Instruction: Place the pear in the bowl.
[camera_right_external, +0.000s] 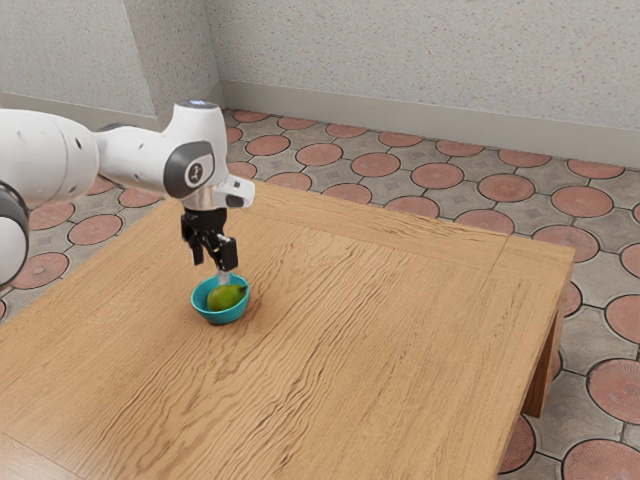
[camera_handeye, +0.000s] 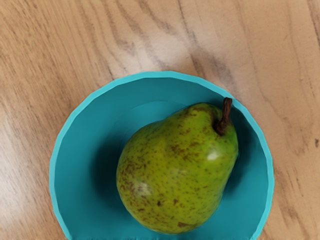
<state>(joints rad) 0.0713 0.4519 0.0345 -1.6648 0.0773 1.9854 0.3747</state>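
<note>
Pear (camera_handeye: 177, 170) lies on its side inside the bowl (camera_handeye: 75, 170), its narrow end toward the wall and its stalk (camera_handeye: 226, 117) reaching the rim; whether the stalk touches, I cannot tell. The pincer (camera_right_external: 214, 264) hangs just above with its fingers apart, moderately wide by the look of it, and has hold of nothing. The fruit should be firm and fairly weighty, smooth enough to slip and easily bruised. Any fresh grip belongs across the plump body, never the stalk, and the bowl's wall would crowd the fingers. The bowl stands on the wooden worktop (camera_right_external: 400, 320); nothing blocks a straight lift away.
</note>
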